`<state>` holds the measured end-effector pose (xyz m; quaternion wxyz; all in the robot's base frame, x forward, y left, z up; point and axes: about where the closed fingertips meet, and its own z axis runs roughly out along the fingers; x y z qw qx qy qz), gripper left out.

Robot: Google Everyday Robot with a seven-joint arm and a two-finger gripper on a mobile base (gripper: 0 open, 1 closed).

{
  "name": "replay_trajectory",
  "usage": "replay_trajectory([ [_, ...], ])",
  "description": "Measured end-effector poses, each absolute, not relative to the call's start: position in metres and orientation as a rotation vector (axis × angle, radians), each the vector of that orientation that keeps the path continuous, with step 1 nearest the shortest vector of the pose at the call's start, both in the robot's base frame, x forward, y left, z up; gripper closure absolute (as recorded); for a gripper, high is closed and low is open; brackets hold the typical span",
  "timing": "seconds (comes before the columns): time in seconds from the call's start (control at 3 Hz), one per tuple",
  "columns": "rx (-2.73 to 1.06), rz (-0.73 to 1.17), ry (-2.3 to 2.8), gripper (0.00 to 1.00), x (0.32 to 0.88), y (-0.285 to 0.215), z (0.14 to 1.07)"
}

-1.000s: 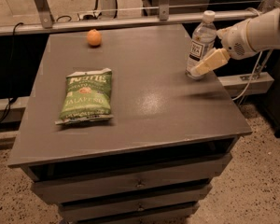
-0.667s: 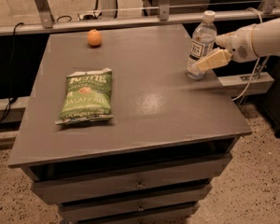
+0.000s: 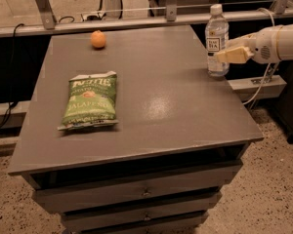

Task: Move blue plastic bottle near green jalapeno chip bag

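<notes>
The blue plastic bottle, clear with a white cap and a dark-and-white label, stands upright near the table's far right edge. The green jalapeno chip bag lies flat on the left half of the table, far from the bottle. My gripper reaches in from the right at the height of the bottle's lower half. Its cream tip lies against or just in front of the bottle's right side. I cannot tell whether it touches the bottle.
A small orange fruit sits near the back left of the grey table. Drawers are under the tabletop. A metal rail runs behind the table. The white arm and a cable hang off the right edge.
My gripper has drawn slightly right, now level at the bottle's lower half. The bottle has shifted slightly right and back; the bag has not moved.
</notes>
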<state>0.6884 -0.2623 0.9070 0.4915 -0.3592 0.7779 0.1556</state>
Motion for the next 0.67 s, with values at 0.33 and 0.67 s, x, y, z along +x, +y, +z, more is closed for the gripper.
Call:
replay_trajectory([
  [0.33, -0.844, 0.355, 1.85, 0.88, 0.684, -0.279, 0.928],
  [0.67, -0.845, 0.348, 1.784, 1.0, 0.669, -0.293, 0.969],
])
